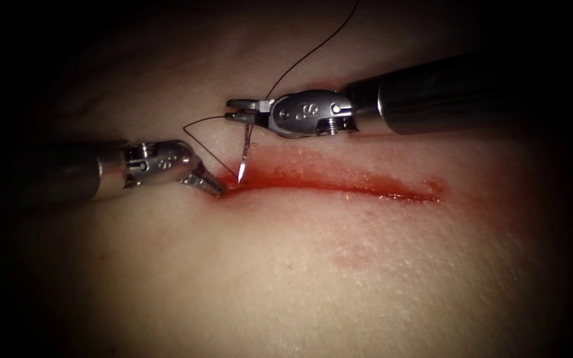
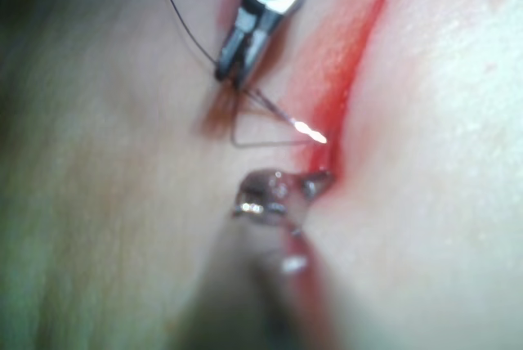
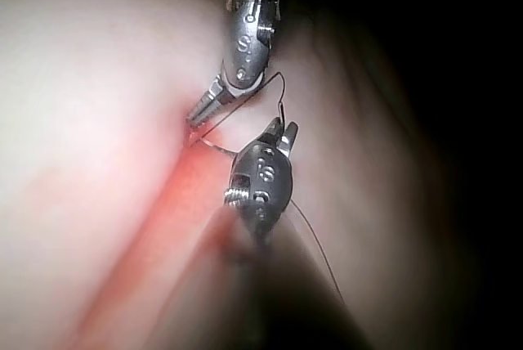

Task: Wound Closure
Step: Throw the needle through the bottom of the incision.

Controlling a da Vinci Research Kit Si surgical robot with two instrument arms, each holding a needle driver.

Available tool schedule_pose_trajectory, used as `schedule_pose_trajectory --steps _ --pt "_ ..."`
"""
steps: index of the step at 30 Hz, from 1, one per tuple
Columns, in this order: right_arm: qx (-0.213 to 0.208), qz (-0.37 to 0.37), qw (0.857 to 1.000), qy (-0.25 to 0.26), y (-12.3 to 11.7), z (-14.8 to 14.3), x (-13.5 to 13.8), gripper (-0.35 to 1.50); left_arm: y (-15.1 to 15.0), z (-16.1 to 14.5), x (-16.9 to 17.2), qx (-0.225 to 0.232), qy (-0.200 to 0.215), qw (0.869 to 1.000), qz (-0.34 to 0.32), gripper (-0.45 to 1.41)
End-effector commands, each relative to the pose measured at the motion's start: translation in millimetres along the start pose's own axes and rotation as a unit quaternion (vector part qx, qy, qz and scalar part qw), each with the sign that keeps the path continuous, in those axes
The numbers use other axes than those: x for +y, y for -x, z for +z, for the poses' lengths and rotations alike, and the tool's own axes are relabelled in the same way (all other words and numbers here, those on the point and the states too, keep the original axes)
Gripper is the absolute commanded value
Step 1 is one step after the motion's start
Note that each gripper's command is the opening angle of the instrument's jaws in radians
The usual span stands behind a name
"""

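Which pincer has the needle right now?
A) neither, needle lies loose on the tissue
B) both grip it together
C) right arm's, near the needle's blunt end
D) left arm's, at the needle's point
C: in the endoscope view the right pincer is shut on the needle near its blunt end, point hanging down just above the cut; the left pincer rests at the cut's left end, off the needle.

needle (image 1: 245, 154): curved, tip down at cut's (image 1: 339, 187) left end | thread (image 1: 303, 58): dark, trailing up
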Motion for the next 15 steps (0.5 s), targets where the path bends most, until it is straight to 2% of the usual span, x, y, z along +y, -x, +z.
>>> schedule_pose_trajectory --steps 1,8,15 --pt "0.001 -0.004 1.000 0.001 0.0 0.1 -0.1 -0.35 -0.1 1.0 -0.7 0.002 -0.002 1.000 -0.001 -0.35" --pt "0.001 -0.011 1.000 0.004 -0.5 -0.9 0.0 -0.35 -0.9 2.8 -2.5 0.005 -0.006 1.000 -0.015 -0.35" --pt "0.001 -0.017 1.000 0.005 -0.5 -1.4 0.0 -0.35 0.3 3.2 -4.3 -0.004 -0.028 0.999 -0.019 -0.35"
